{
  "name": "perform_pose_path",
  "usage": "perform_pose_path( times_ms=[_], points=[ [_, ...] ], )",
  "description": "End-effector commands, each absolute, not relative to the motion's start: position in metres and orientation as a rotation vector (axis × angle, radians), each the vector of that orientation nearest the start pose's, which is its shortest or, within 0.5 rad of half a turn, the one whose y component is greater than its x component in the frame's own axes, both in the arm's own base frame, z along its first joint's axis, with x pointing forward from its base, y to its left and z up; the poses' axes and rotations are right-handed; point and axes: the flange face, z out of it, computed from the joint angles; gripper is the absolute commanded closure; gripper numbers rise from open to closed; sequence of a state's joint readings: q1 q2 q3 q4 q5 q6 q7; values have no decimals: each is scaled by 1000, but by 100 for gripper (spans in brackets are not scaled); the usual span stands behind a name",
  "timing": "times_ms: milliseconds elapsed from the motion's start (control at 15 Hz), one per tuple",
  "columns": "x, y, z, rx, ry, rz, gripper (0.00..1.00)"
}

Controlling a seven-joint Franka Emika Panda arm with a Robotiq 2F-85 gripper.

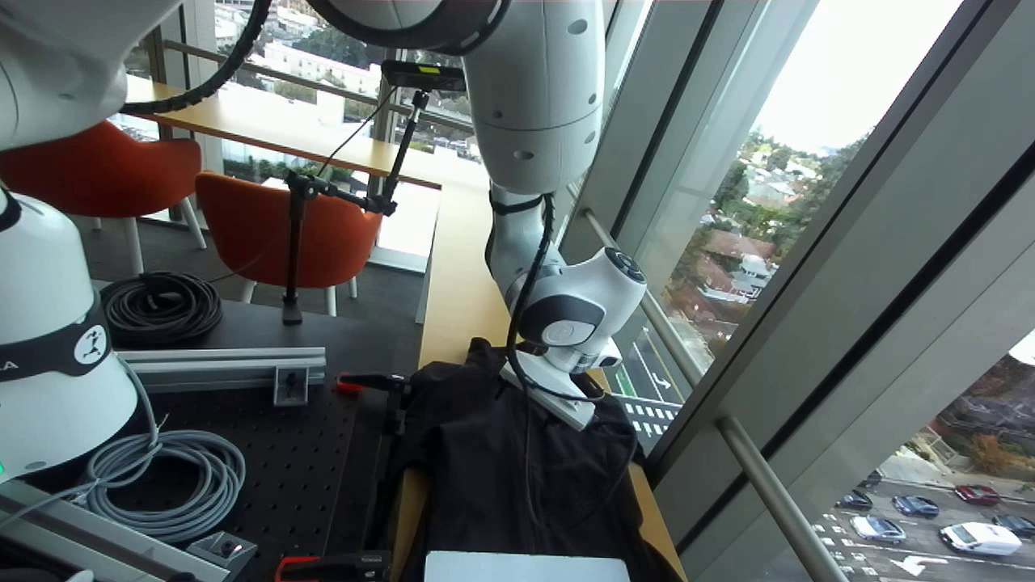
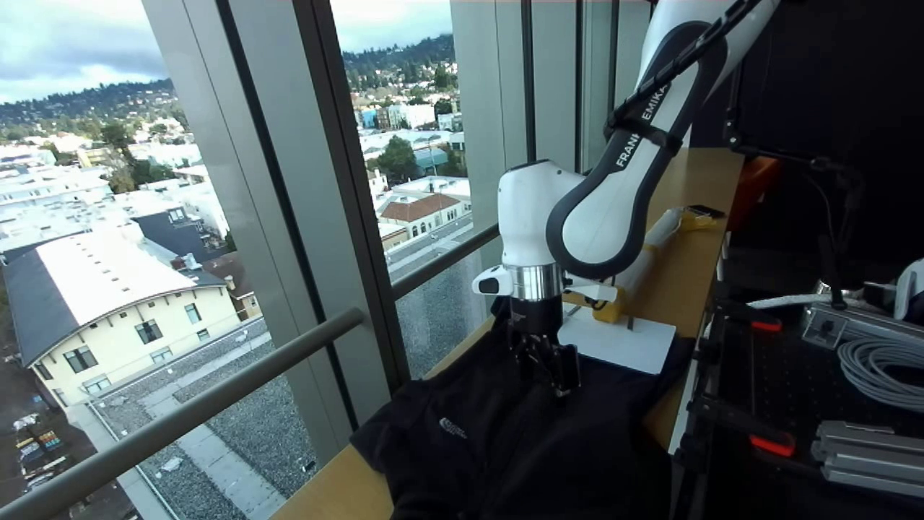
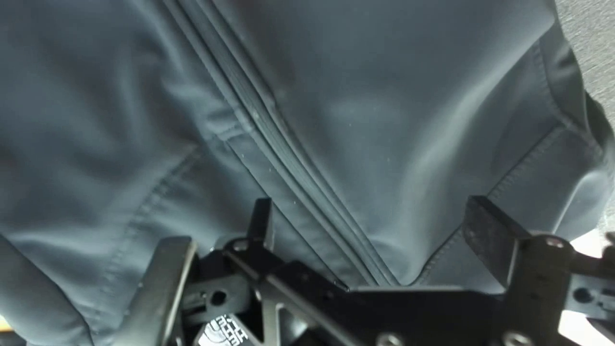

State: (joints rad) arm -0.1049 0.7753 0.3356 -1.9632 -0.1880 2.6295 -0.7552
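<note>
A black jacket lies spread over a wooden counter in both exterior views [image 1: 493,477] [image 2: 469,462]. It fills most of the wrist view [image 3: 384,96], where its zipper [image 3: 298,166] runs diagonally under the jaws. A white logo [image 2: 452,427] is on its chest. My gripper [image 2: 548,372] points down over the jacket's middle. In the wrist view, the fingers [image 3: 372,216] are wide apart with nothing between them, on either side of the zipper line. I cannot tell whether the tips touch the fabric. In an exterior view, the white wrist housing hides the fingers.
A white board [image 1: 525,566] lies at one end of the jacket, also in an exterior view [image 2: 650,347]. A tube with yellow ends [image 2: 653,238] lies beyond it. A window rail [image 2: 216,404] borders the counter [image 1: 465,267]. Clamps [image 1: 372,382] line its opposite edge.
</note>
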Motion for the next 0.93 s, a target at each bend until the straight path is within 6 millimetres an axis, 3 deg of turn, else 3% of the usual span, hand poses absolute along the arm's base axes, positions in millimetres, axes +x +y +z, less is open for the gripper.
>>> perform_pose_path(
  times_ms=[0,333,867],
  points=[
    [560,98,92,-2545,-1531,51,0],
    [552,40,94,-2537,-1557,70,0],
    [548,-13,112,-2577,-1595,92,0]
  ],
)
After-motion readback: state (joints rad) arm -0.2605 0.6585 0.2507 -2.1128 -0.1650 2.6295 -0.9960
